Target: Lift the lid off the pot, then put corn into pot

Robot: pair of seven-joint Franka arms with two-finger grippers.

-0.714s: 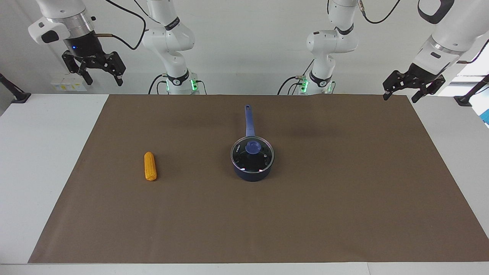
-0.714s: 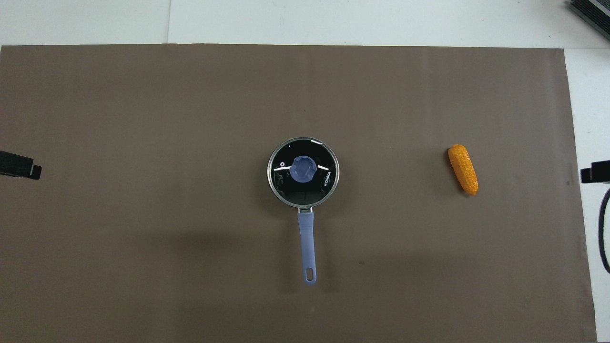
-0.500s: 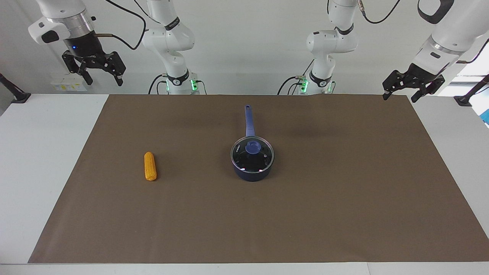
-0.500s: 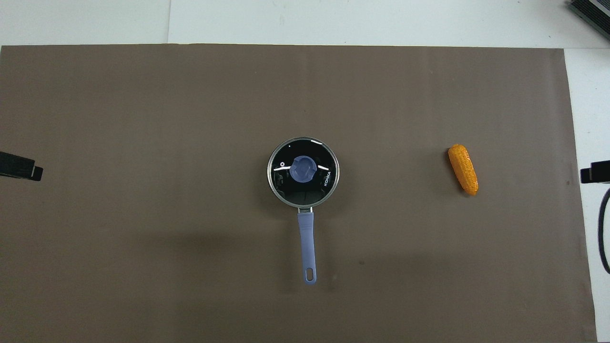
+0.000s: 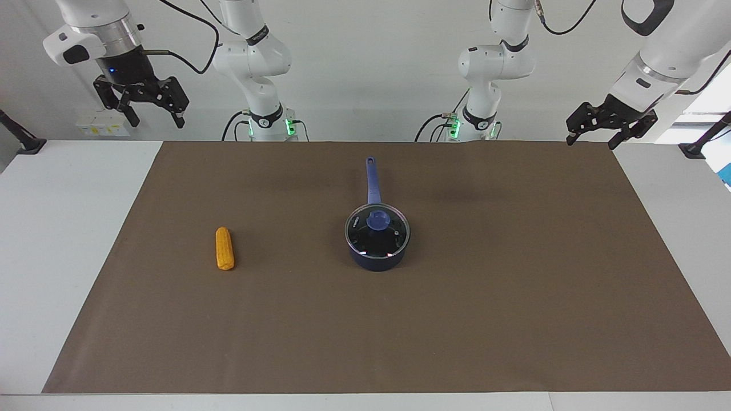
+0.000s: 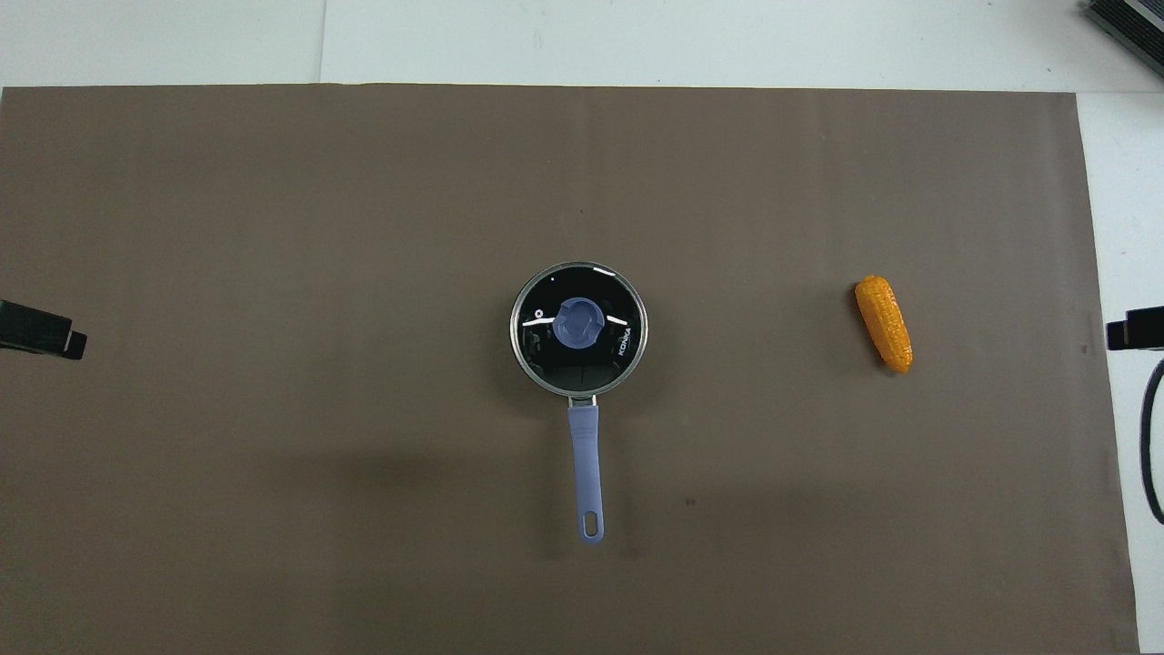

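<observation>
Only real change: the left gripper [image 5: 591,135] has crept inward over the counter's [image 5: 514,319] corner, jaws spread, empty. Right gripper [image 5: 149,112] waits, spread too. Lid [image 5: 377,228] sits on the pot [image 5: 377,260] mid-counter (untouched), corn [image 5: 224,248] toward the right arm's edge.

White table [image 5: 57,228] carries brown mat [image 5: 485,297] bearing pot [image 5: 377,257], corn [image 5: 224,248].
</observation>
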